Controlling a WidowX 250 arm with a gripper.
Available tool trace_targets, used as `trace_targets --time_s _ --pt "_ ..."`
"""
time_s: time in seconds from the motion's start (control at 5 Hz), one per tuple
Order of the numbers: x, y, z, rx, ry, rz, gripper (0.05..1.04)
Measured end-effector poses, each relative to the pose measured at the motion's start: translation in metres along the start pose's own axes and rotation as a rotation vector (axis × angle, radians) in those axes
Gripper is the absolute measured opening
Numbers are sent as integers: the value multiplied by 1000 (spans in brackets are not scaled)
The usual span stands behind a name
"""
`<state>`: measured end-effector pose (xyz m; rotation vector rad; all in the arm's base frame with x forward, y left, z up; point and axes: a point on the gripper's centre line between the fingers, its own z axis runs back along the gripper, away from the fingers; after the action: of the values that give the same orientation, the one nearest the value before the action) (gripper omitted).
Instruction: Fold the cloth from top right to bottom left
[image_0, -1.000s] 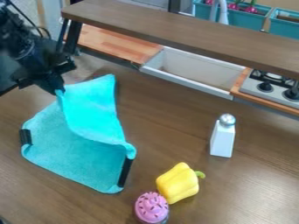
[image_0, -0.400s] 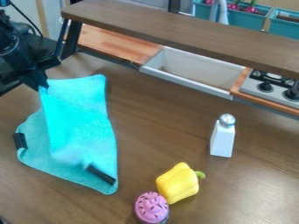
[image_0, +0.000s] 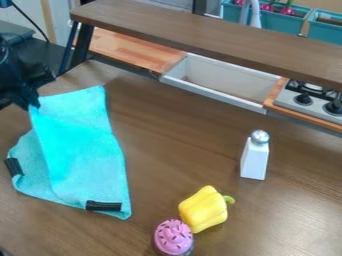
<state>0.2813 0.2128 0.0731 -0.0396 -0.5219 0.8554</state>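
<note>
The cloth (image_0: 83, 150), pinched at one corner by the gripper (image_0: 33, 104), had been drawn farther toward the view's left edge.

My gripper (image_0: 32, 104) at left of view, clamped on upper-left corner of turquoise cloth (image_0: 80, 150), corner held up. Brighter layer lies over a darker one that shows along the left side. Black strip (image_0: 13, 167) on left edge, another black strip (image_0: 103, 206) near bottom edge. All on brown wood table (image_0: 180, 135). Right of cloth: yellow bell pepper (image_0: 202, 209), green stem, pink-topped cupcake (image_0: 174, 237) just beside it. White shaker (image_0: 254, 160), silver top, upright farther right. Behind: sink (image_0: 217, 92), stove (image_0: 307, 107), wooden shelf (image_0: 200, 37) above.
</note>
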Motion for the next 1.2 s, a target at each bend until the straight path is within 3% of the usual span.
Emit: trace_targets --time_s 0.4,0.6,0.8,1.0,1.2 --pt "1 19 -2 107 -55 109 71" --pt "0 27 -3 154 -87 187 220" --pt "-10 26 -6 217 -51 190 483" --pt "-13 25 -8 223 -51 188 794" --pt "-18 20 -8 230 -31 198 1001"
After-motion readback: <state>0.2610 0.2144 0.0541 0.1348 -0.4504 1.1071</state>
